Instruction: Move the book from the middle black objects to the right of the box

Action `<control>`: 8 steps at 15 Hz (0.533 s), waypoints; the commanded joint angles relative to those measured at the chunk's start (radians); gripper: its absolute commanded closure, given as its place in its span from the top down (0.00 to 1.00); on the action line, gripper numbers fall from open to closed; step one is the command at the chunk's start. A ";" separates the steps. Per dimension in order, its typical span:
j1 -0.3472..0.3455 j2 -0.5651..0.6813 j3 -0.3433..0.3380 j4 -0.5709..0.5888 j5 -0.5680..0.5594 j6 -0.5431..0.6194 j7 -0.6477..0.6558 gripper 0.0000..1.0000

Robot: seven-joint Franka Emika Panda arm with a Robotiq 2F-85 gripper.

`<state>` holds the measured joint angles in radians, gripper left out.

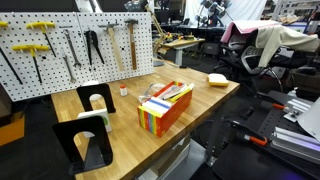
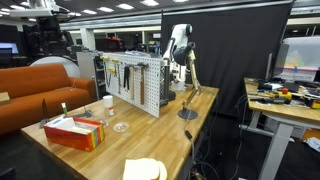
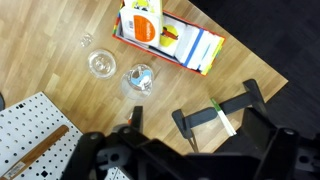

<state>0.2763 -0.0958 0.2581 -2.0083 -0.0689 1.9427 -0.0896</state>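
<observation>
Book (image 3: 222,117) sits in bookend (image 3: 195,120) near table (image 3: 250,60) edge.

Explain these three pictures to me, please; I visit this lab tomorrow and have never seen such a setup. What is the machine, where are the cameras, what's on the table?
The machine is a single robot arm at one end of a wooden table. Two pictures come from cameras standing around the table. The third looks down from the arm's wrist, so its gripper fills the bottom edge; it seems open and holds nothing. On the table are a colourful box, black bookends with a thin book between them, a tool pegboard and a yellow sponge.
</observation>
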 commanded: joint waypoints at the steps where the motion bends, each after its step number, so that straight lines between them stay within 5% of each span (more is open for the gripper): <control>1: 0.006 0.026 0.016 0.006 -0.023 0.025 -0.023 1.00; 8: 0.093 0.282 0.099 0.143 -0.115 0.154 -0.096 1.00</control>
<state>0.3537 0.0865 0.3456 -1.9514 -0.1459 2.0970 -0.1203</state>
